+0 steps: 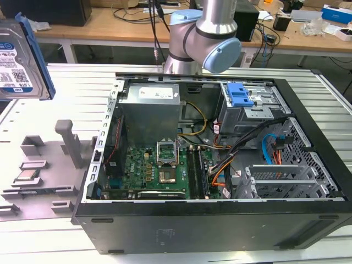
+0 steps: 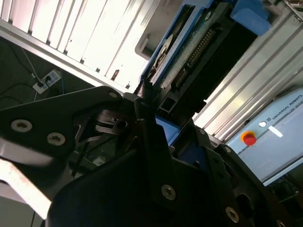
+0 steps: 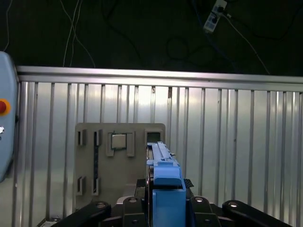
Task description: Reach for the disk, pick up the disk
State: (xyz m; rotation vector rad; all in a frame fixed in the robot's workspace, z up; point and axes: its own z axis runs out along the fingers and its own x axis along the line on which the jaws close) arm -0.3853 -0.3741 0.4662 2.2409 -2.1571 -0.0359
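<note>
One disk [image 1: 15,60] gripped in fingers [image 2: 152,142], chip [image 1: 27,176] in grey tray [image 1: 55,165]

In the upper left of the exterior view, the disk [image 1: 22,60] carries a white-and-blue barcode label [image 1: 12,69] whose fine print is too small to tell. At upper middle, a white sticker [image 1: 159,94] lies on the power supply [image 1: 148,121], and its print is likewise unreadable. In the second wrist view, a grey control box [image 2: 289,123] bears a short line of dark lettering [image 2: 284,106] near a red button [image 2: 249,138].

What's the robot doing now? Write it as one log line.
gripper: shut on disk | disk: in the air over grey tray | chip: in tray
</note>
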